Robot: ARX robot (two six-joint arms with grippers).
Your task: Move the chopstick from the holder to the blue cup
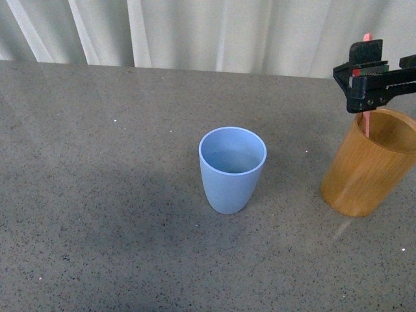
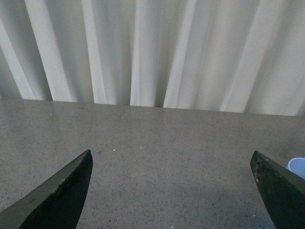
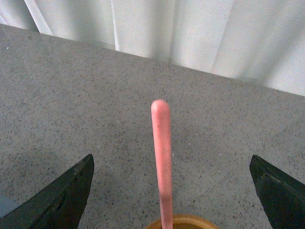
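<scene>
The blue cup (image 1: 232,169) stands upright in the middle of the grey table. The holder (image 1: 369,162), an orange-brown wooden cup, stands at the right edge of the front view. The pink chopstick (image 1: 367,120) stands upright in it, its top sticking out above my right gripper (image 1: 369,75). That gripper is open around the upper part of the stick, above the holder. In the right wrist view the chopstick (image 3: 161,157) rises between the wide-apart jaws, touching neither, with the holder's rim (image 3: 183,221) below. My left gripper (image 2: 171,164) is open and empty over bare table; a sliver of the blue cup (image 2: 298,167) shows.
White curtains (image 1: 195,29) hang behind the table's far edge. The grey speckled tabletop (image 1: 97,195) stretches to the left of the blue cup.
</scene>
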